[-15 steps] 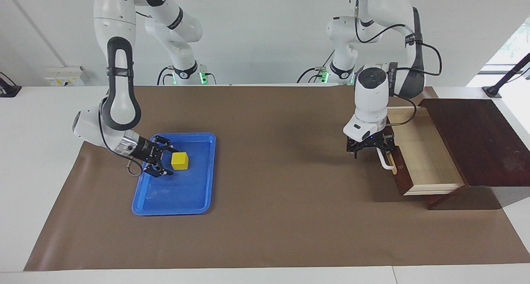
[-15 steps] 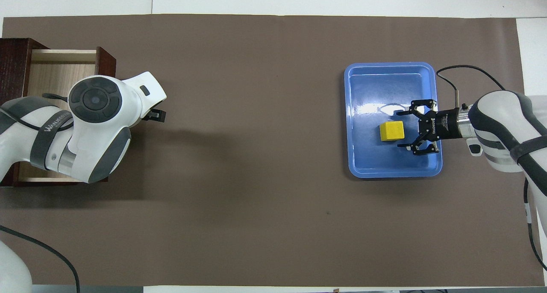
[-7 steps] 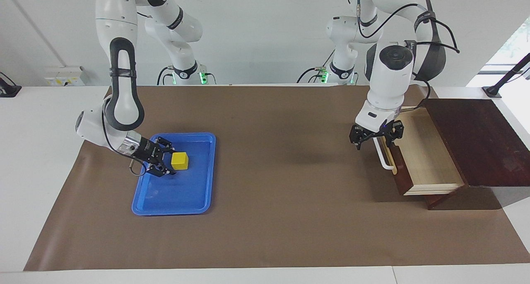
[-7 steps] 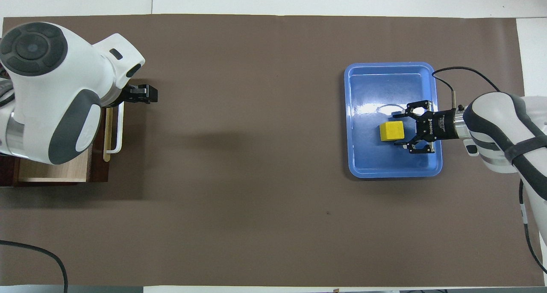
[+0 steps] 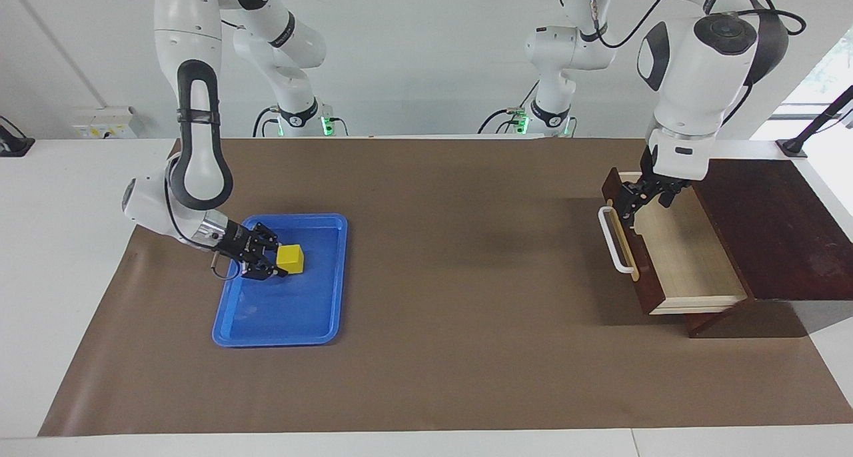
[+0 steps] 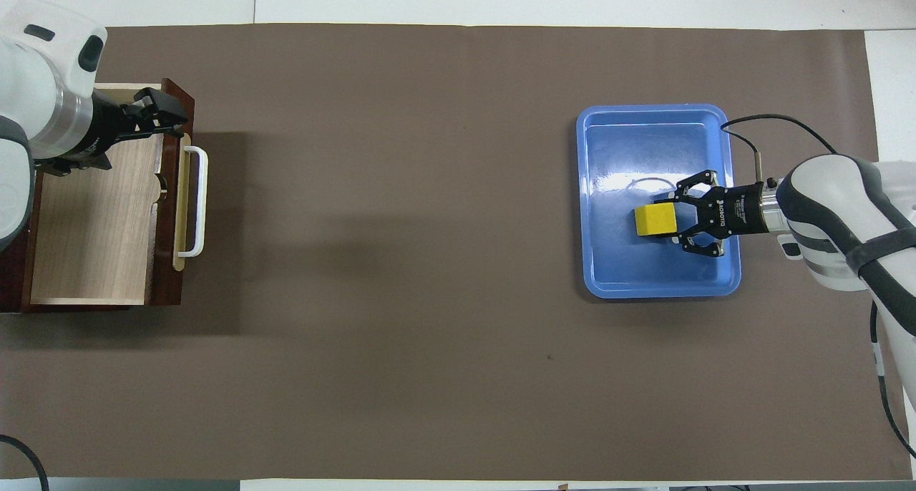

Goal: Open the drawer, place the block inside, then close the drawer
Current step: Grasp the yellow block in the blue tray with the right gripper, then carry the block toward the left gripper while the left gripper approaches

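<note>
Two arms work at the two ends of the white tabletop (image 5: 60, 257), which is covered by a brown paper mat (image 5: 453, 277). Read the overhead view as a clock face, twelve pointing away from the robots.

At nine o'clock the dark brown wooden drawer with a pale interior (image 5: 680, 257) stands pulled out of its dark wooden box (image 5: 766, 230). Its white bar handle (image 5: 614, 240) faces the middle of the mat. The drawer's floor is bare, so the opening step looks done and the space is ready to take the load.

The left pincer (image 5: 641, 200) hangs above the drawer's one o'clock corner with its jaws wide and nothing between them. It touches neither handle nor front. That arm seems to wait there, probably so it can push the front shut later.

At three o'clock lies the shallow blue plastic tray (image 5: 286, 317). The small bright yellow block (image 5: 290, 258) sits on the tray floor close to its centre, a touch toward six. The right pincer (image 5: 270, 262) comes in low and slanting steeply down from the block's three o'clock side. Its jaws are clamped on the end of the small bright yellow block nearest the arm. The block is not yet lifted. Such a shallow bite on one end may let the block twist when it rises.
</note>
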### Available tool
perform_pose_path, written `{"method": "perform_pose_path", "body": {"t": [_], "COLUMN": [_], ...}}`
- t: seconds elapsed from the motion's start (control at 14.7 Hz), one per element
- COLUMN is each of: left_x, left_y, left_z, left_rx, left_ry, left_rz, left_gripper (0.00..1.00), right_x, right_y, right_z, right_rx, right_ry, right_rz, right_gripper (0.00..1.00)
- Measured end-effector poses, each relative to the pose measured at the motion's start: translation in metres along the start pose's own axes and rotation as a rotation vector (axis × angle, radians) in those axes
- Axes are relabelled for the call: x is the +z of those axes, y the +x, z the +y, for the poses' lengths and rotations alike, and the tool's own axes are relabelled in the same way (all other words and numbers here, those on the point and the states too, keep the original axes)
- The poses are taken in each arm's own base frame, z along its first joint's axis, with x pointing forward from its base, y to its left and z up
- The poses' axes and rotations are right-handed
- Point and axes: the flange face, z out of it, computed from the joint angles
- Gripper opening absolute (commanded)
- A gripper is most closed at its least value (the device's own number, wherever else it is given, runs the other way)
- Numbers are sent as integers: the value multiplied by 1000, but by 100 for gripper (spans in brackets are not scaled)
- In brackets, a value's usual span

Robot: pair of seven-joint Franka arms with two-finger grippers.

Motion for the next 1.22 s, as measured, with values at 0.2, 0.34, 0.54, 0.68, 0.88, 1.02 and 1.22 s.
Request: {"method": "perform_pose_path", "body": {"t": [0.2,0.34,0.54,0.68,0.88,1.02,1.22], "left_x": [-7,-9,-10,-10,-10,-11,-11], "left_y": [-5,-6,-5,-6,-8,-10,-8], "left_z": [7,7,5,5,8,11,18], "left_rx": [-142,-212,-308,-351,-494,-555,-680], "left_ry": [-34,-39,-38,-38,-55,-71,-72], "left_rz": [-31,-45,-49,-55,-81,-105,-114], "left_gripper": [100,100,100,100,100,100,100], "right_x": [-4,-16,-11,5,37,64,91], "right_y": [-9,-26,-84,-134,-211,-255,-312], "right_z": [-5,-21,-48,-63,-74,-72,-66], "right_rx": [-10,-6,-3,24,67,106,140], "right_ry": [-16,-17,-36,-56,-86,-90,-89], "right_rz": [-33,-59,-69,-65,-55,-38,-28], "right_gripper": [0,0,0,0,0,0,0]}}
